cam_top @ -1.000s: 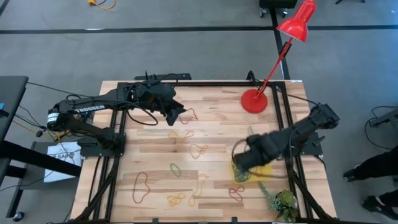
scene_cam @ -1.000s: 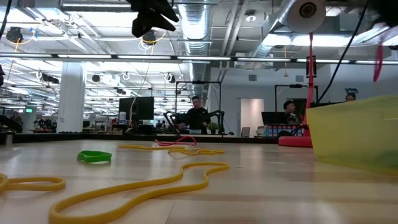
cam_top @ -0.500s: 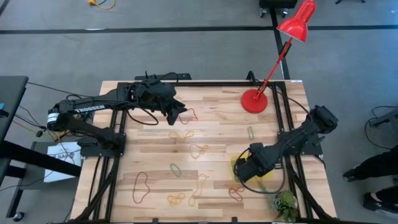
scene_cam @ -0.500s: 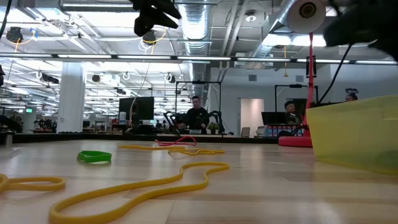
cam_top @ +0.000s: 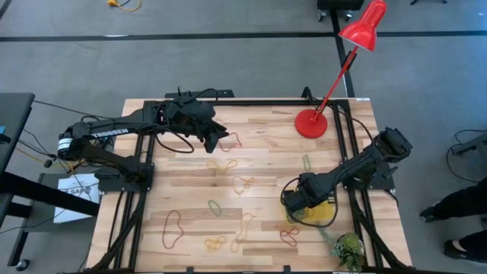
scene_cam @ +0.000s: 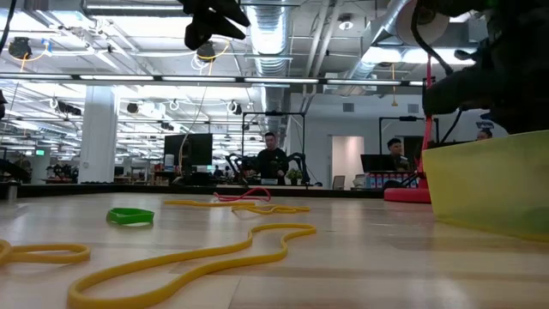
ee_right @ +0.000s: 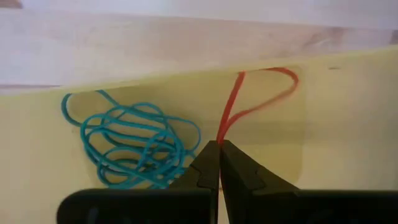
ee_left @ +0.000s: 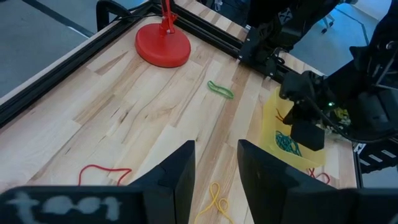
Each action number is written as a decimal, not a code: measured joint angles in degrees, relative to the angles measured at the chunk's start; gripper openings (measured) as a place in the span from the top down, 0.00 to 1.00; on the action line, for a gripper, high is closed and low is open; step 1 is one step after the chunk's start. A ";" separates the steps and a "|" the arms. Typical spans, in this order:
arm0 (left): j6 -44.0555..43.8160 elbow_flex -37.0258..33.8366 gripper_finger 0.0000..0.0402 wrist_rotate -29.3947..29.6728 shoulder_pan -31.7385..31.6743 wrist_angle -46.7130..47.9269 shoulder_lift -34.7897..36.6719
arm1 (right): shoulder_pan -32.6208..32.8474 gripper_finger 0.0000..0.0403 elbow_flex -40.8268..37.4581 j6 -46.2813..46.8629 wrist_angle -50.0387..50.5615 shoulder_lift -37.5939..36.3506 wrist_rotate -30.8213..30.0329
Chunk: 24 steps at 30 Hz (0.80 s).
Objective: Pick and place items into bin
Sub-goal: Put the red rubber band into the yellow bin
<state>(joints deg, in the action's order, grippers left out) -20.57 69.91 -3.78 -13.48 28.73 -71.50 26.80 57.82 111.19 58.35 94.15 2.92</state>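
Right pincer (ee_right: 217,163) pinching red band (ee_right: 249,106) lengthwise.

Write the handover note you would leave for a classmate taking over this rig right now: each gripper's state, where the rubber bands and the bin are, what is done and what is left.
Right gripper: shut on a red band, held over the yellow bin at the table's right front.
Left gripper: open, empty, raised over the back left of the table near another red band.
Done: a tangle of blue bands lies in the bin.
Left: release the held red band into the bin, then collect the loose ones, among them a green band near the lamp base, yellow bands mid-table and a large red loop at front left.
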 joint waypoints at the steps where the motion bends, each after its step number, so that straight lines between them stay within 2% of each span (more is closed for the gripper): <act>1: -0.01 0.00 0.73 0.01 -0.01 0.02 0.00 | -0.06 1.00 -0.28 -0.02 -0.11 0.00 0.00; 6: -0.04 0.00 0.73 0.03 -0.01 0.02 0.00 | -0.73 0.96 -1.00 -0.17 -0.54 0.00 0.79; 17: 0.01 0.00 0.73 0.09 -0.01 0.02 0.00 | -1.02 0.78 -0.90 -0.72 -0.74 0.00 3.96; 24: 0.06 0.00 0.73 0.10 0.00 0.02 0.00 | -0.92 0.74 5.31 -6.66 2.47 -1.10 4.23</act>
<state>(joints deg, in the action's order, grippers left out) -20.51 69.91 -3.68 -13.49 28.75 -71.50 25.88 63.13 104.53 60.82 93.05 7.15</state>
